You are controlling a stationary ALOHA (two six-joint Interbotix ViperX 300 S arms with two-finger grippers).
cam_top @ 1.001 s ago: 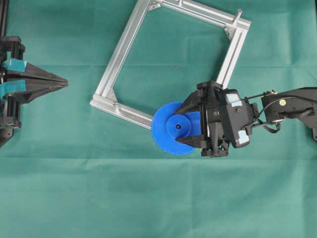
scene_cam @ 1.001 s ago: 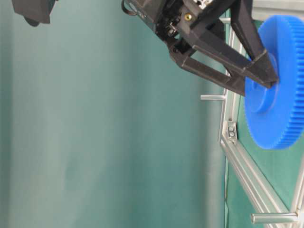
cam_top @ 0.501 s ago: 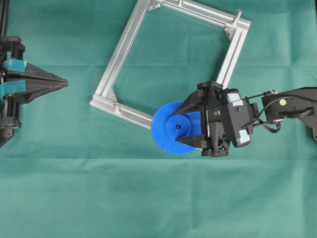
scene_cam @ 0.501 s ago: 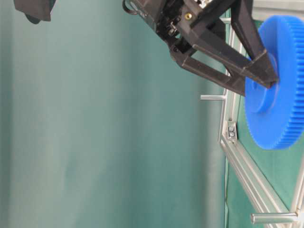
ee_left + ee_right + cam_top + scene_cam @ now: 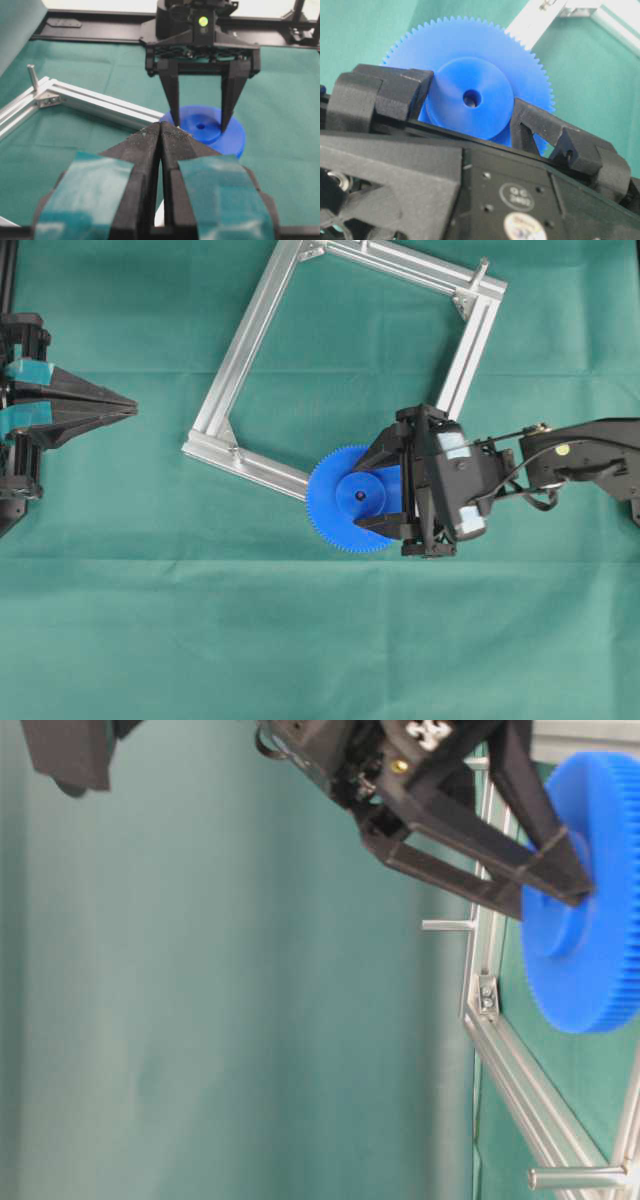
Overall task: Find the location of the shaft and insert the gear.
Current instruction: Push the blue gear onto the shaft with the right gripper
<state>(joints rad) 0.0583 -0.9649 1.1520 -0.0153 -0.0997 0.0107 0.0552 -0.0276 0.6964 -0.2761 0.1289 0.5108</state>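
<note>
Right end effector re-angled while gripping the gear; no insertion yet.

Over the last second the right end effector has tipped at the wrist, its fingers pinching the raised hub of the gear. The gear has stayed at the near rail of the aluminium frame, over the worktop. Left end effector: pressed together, idle. Shaft location not identifiable; the gear is judged to remain uninserted.

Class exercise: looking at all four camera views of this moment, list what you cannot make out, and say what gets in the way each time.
- Overhead: the gear has its right part hidden under the right gripper.
- Table-level: the gear is cut off by the right edge.
- Left wrist: the left gripper blocks the gear's near rim.
- No view shows wire loops on either pin, too small, so the shaft cannot be identified.
</note>
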